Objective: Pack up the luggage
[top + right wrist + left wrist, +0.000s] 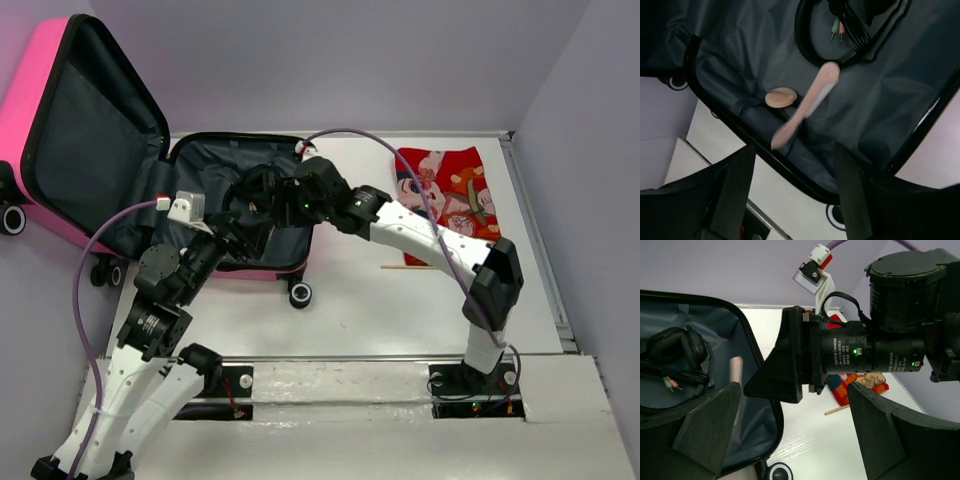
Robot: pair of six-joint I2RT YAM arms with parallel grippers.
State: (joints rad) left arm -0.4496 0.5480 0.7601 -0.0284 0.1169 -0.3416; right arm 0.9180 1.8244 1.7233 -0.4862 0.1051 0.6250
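Observation:
The hot-pink luggage (45, 120) lies open at the back left, its lid upright and its base (200, 170) flat, both lined in dark grey. Black headphones (670, 355) with a cable lie in the base; they also show in the right wrist view (855, 30). A pale pink stick-shaped item (805, 107), blurred, is falling from my right gripper, and a round tan piece (781, 96) lies on the lining. My right gripper (794, 165) hangs open and empty over the base's right part. My left gripper (792, 430) is open and empty just beside it, over the base.
A red patterned cloth (450, 195) lies on the white table at the back right, with a thin wooden stick (405, 265) in front of it. The suitcase's wheels (299, 294) point toward the front. Grey walls close in on both sides.

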